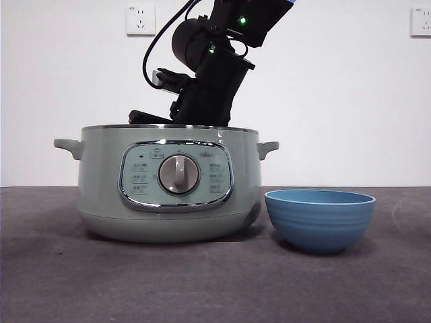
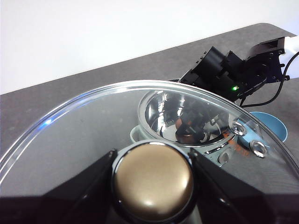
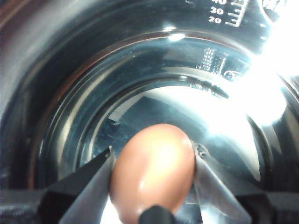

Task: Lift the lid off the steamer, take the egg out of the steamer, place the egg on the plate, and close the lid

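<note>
The steamer (image 1: 168,182) stands open on the table with no lid on it. My left gripper (image 2: 153,179) is shut on the round knob of the clear glass lid (image 2: 93,126) and holds it up, away from the steamer (image 2: 182,121), which shows through the glass. My right arm (image 1: 209,74) reaches down into the pot, so its jaws are hidden in the front view. In the right wrist view my right gripper (image 3: 153,172) is shut on the brown egg (image 3: 153,163), inside the shiny inner pot (image 3: 70,93). The blue plate (image 1: 320,219) stands empty right of the steamer.
The steamer's two side handles (image 1: 268,148) stick out at rim height. The blue plate also shows beyond the steamer in the left wrist view (image 2: 271,123). Bare dark table (image 1: 215,282) lies in front of the pot and plate.
</note>
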Controlling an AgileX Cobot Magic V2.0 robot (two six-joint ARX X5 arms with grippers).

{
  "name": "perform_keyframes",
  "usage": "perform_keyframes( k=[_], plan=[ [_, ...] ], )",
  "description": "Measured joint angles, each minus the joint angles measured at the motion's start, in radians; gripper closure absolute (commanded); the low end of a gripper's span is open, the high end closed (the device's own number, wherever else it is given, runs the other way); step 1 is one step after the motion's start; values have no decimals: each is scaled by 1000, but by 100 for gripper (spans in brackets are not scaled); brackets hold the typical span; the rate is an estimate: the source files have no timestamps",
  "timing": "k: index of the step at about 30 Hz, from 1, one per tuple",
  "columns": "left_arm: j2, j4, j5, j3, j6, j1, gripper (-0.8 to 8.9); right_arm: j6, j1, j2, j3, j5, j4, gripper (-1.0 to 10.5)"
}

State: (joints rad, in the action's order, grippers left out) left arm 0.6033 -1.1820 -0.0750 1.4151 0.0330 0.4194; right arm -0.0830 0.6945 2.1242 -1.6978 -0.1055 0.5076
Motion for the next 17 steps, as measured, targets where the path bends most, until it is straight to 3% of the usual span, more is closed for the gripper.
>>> perform_keyframes(
  k=[3, 12, 17],
  plan=[
    [0, 0, 0, 0, 0, 0, 822, 0, 0, 0, 0, 0, 0, 961],
    [0, 0, 0, 0, 0, 0, 822, 9, 0, -16, 0, 1, 3, 959],
    [0, 0, 0, 0, 0, 0, 822, 19, 0, -126, 0, 1, 10, 959]
  ],
)
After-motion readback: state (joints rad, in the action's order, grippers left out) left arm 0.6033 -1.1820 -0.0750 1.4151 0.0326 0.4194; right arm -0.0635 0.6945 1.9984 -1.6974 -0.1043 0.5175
